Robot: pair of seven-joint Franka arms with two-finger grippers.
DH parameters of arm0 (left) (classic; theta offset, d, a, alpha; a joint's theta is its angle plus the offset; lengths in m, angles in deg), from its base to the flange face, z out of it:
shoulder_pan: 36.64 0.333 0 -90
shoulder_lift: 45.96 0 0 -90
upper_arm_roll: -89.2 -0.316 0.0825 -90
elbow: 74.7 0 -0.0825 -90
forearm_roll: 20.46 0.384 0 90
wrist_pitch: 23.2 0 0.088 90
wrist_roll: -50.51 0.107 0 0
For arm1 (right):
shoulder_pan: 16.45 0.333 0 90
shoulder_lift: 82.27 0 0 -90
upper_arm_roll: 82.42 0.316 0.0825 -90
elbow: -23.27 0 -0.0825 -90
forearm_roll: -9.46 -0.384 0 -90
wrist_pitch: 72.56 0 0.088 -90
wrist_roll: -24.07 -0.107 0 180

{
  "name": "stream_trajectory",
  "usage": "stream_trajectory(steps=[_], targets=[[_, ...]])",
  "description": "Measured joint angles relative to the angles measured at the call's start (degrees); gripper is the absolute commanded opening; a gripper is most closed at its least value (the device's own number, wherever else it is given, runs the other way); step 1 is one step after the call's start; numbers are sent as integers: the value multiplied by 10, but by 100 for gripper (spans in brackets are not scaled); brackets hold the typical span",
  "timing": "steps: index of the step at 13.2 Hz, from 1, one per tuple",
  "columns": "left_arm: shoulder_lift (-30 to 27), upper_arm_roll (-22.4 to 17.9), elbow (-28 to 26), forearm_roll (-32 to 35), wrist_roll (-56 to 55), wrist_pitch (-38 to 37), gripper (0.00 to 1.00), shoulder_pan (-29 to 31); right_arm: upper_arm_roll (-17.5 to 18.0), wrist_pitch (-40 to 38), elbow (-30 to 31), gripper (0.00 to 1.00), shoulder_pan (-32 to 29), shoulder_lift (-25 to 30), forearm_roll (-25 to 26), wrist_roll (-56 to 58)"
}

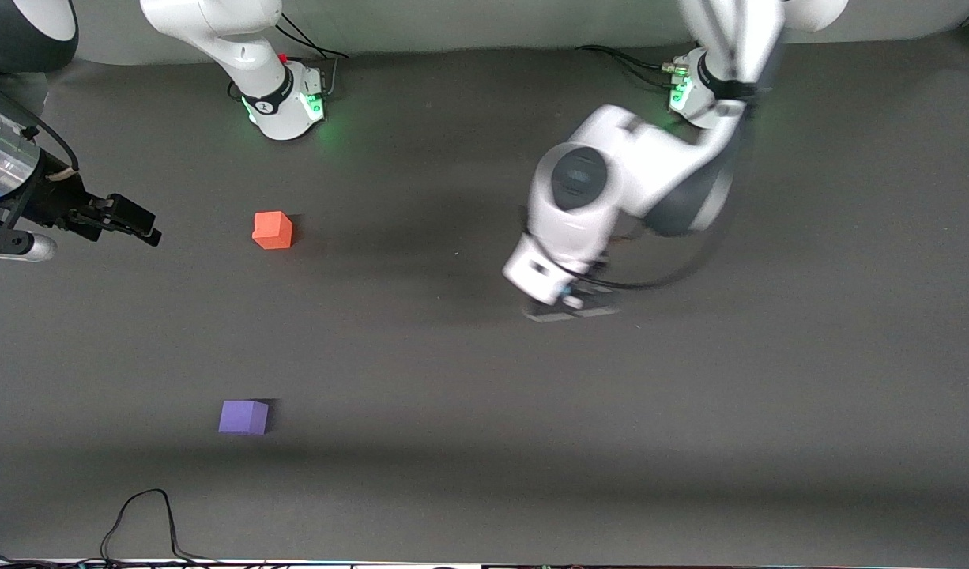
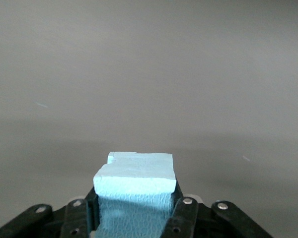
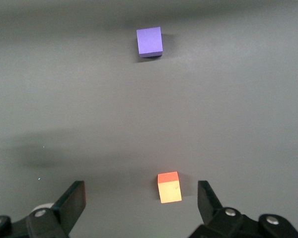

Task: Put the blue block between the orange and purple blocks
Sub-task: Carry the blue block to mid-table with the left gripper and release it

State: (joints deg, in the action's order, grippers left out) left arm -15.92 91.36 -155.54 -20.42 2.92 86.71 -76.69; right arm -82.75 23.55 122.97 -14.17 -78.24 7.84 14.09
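The blue block point(image 2: 134, 181) sits between the fingers of my left gripper point(image 2: 134, 201), which is shut on it. In the front view the left gripper point(image 1: 570, 304) is high over the middle of the dark table, and the wrist hides the block. The orange block point(image 1: 273, 230) lies toward the right arm's end. The purple block point(image 1: 243, 416) lies nearer the front camera than the orange one. My right gripper point(image 1: 129, 221) is open and empty, up beside the orange block at the table's end. Its wrist view shows the orange block point(image 3: 169, 187) and the purple block point(image 3: 149, 41) past the open gripper point(image 3: 141, 198).
A black cable point(image 1: 145, 521) loops at the table's edge nearest the front camera. The two arm bases point(image 1: 287, 103) point(image 1: 694, 95) stand along the top. Bare dark mat point(image 1: 255, 324) lies between the orange and purple blocks.
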Motion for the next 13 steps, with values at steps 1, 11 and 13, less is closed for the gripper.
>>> stream_trajectory(steps=[1, 11, 13], targets=[[23, -1, 8, 4, -23, 19, 41, -33, 0, 0, 0, 100, 0, 0, 0, 0], [224, -5, 96, 23, -84, 129, 100, -119, -2, -7, 1, 100, -1, -7, 0, 0], [225, -6, 100, 23, -84, 130, 100, -119, -2, -7, 1, 100, -1, -14, 0, 0]])
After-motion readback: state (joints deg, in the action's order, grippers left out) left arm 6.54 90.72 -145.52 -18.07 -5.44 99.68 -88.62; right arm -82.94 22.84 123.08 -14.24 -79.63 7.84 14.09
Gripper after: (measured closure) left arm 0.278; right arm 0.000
